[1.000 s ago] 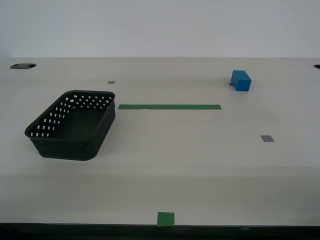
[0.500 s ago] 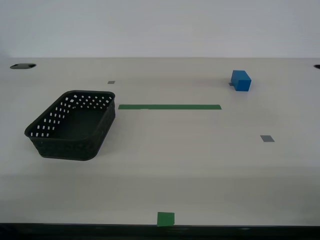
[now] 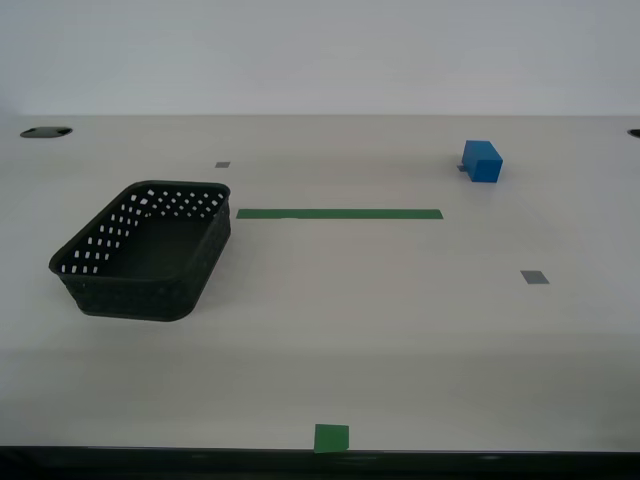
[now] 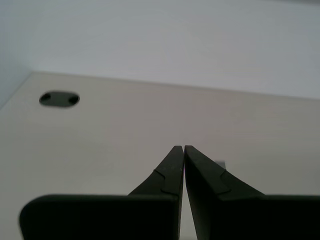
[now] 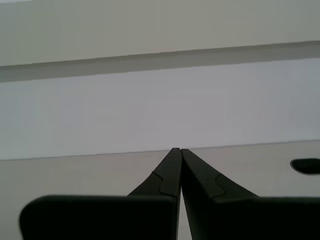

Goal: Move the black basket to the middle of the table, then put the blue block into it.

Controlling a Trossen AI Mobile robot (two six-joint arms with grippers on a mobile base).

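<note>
Both my first gripper (image 5: 176, 150) and second gripper (image 4: 179, 147) closed (empty); black basket (image 3: 142, 249) unobstructed

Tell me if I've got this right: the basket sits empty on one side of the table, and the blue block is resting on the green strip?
Not quite. In the exterior view the blue block rests on bare table, beyond the green strip and apart from it. The basket is indeed empty, off to one side.

Grey square (image 3: 461, 168) mostly hidden behind blue block (image 3: 482, 161); dark hole (image 3: 634, 132) cut by edge.
</note>
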